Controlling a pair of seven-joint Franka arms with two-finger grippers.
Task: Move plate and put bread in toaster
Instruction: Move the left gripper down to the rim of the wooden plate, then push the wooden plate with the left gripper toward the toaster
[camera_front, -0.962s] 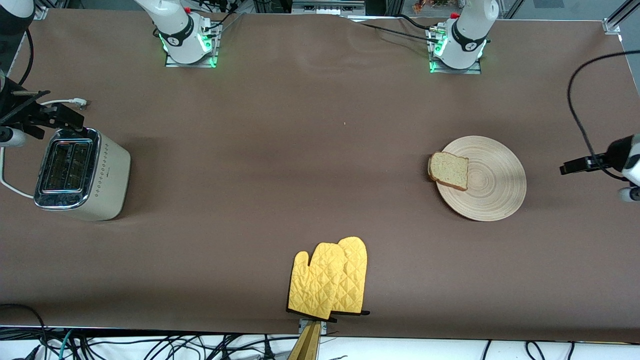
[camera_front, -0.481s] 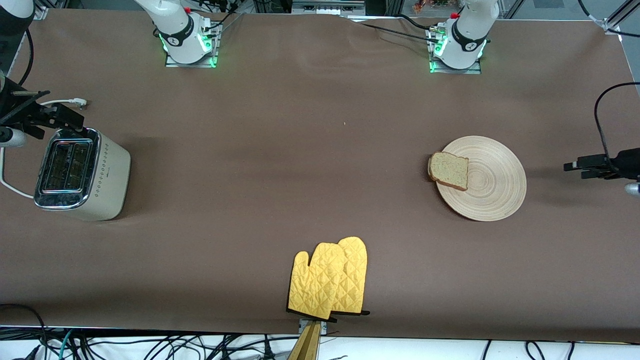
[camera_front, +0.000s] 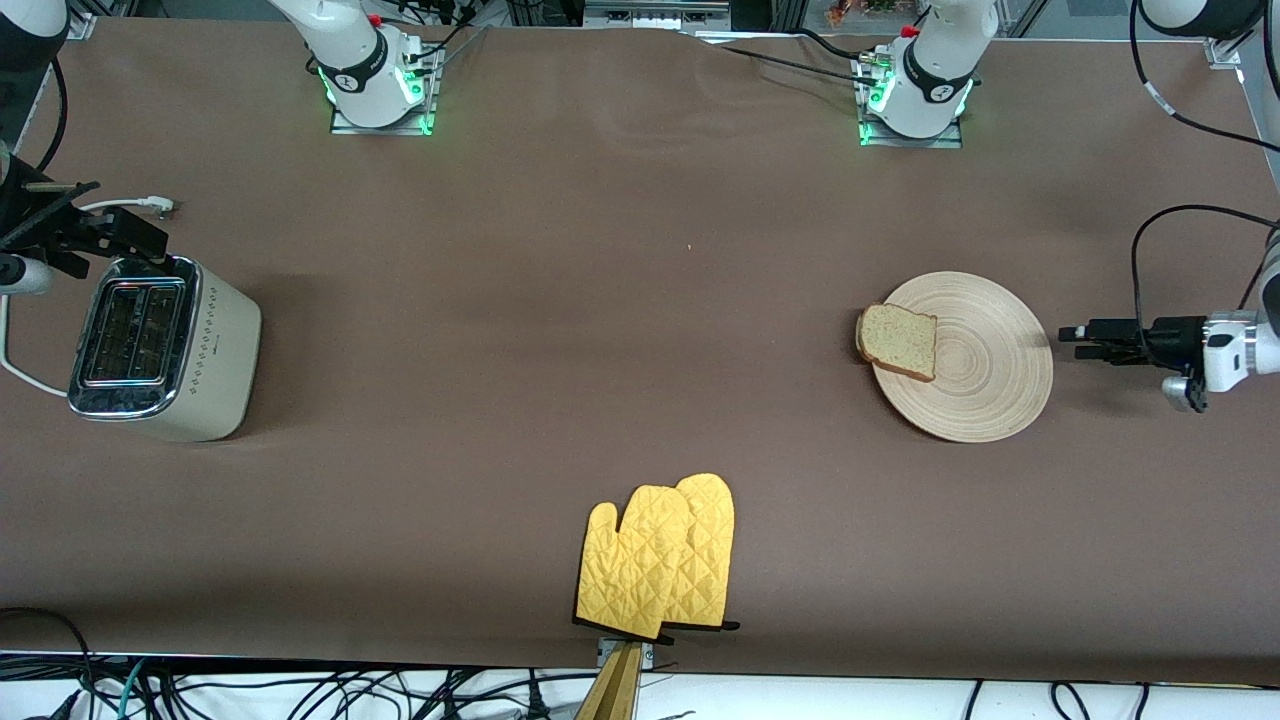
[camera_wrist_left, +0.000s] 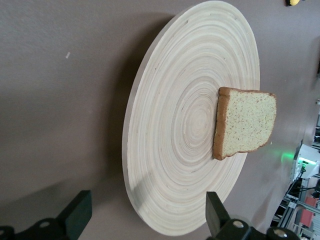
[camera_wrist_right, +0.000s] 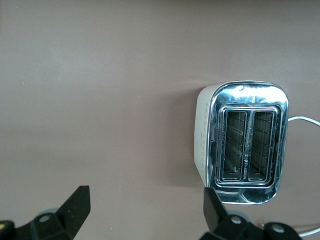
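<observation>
The pale wooden plate (camera_front: 985, 365) lies toward the left arm's end of the table. The bread (camera_front: 898, 342) rests on the part of its rim that faces the right arm's end. My left gripper (camera_front: 1075, 340) is open and empty, low beside the plate's rim on the side away from the bread. In the left wrist view the plate (camera_wrist_left: 175, 130) and the bread (camera_wrist_left: 246, 122) lie just ahead of the open gripper (camera_wrist_left: 147, 222). The cream toaster (camera_front: 160, 345) stands at the right arm's end, slots empty. My right gripper (camera_front: 105, 228) waits open above it; the right wrist view shows the toaster (camera_wrist_right: 245, 150) ahead of the gripper (camera_wrist_right: 145, 212).
A pair of yellow oven mitts (camera_front: 660, 565) lies near the table's edge closest to the front camera. The toaster's white cord (camera_front: 20, 375) trails off the right arm's end. A black cable (camera_front: 1140, 250) loops above the left gripper.
My left gripper has moved in from the table's end toward the plate's rim. The right gripper, plate, bread and toaster have not moved.
</observation>
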